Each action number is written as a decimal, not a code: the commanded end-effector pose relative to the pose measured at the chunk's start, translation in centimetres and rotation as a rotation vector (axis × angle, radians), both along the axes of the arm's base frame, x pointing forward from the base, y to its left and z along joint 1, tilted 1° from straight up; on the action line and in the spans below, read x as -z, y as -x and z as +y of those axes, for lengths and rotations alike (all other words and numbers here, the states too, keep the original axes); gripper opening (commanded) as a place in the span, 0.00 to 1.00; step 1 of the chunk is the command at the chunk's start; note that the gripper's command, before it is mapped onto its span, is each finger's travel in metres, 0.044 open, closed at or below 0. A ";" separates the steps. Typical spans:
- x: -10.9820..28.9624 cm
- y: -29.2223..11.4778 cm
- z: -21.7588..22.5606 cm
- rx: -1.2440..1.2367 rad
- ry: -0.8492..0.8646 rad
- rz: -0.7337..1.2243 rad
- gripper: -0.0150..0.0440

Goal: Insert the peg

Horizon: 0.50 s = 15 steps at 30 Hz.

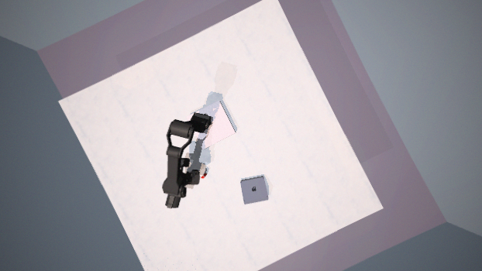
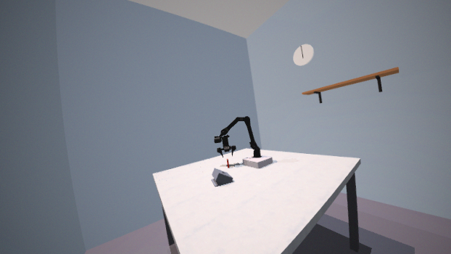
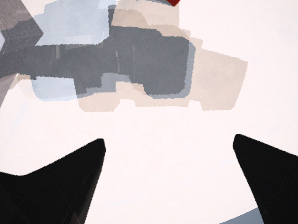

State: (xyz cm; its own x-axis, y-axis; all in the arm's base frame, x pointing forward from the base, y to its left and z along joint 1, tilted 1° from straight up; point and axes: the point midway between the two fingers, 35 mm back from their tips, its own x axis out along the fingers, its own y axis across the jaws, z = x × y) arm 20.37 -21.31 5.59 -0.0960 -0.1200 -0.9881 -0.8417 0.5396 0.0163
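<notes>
A small red peg stands upright on the white table. My gripper is open and empty. It points down and hangs above the table, close to the peg. In the wrist view the peg sits at the top edge, beyond the fingertips and not between them. The grey sloped panel with one dark hole in its face lies to the right of the peg in the overhead view, apart from both.
The arm's pale base block sits on the table behind the peg. A wooden shelf and a round clock hang on the far wall, well away.
</notes>
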 end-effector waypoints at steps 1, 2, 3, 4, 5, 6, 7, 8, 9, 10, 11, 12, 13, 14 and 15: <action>-0.6 -1.2 1.1 -0.130 -0.023 -0.013 1.00; -0.7 -1.5 1.5 -0.166 -0.031 -0.014 1.00; -0.7 -1.8 1.8 -0.203 -0.038 -0.015 1.00; -0.8 -2.1 2.2 -0.240 -0.046 -0.017 1.00; -0.9 -2.4 2.5 -0.276 -0.053 -0.018 1.00; -1.0 -2.7 2.9 -0.313 -0.060 -0.020 1.00; -1.1 -2.9 3.3 -0.350 -0.067 -0.021 1.00; -1.2 -3.2 3.6 -0.387 -0.074 -0.023 1.00; -1.3 -3.4 4.0 -0.420 -0.081 -0.024 1.00; -1.4 -3.6 4.3 -0.454 -0.087 -0.026 1.00; -1.5 -3.8 4.6 -0.488 -0.093 -0.027 1.00; -1.6 -4.1 4.9 -0.522 -0.100 -0.029 1.00; -1.7 -4.3 5.3 -0.556 -0.106 -0.031 1.00; -1.8 -4.5 5.6 -0.590 -0.112 -0.033 1.00; -1.9 -4.7 5.9 -0.624 -0.118 -0.034 1.00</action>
State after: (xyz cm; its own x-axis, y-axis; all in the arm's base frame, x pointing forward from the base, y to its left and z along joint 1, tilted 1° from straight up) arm 24.37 -16.19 7.00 -0.0273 -0.0456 -0.9986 -0.9992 0.0307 0.0259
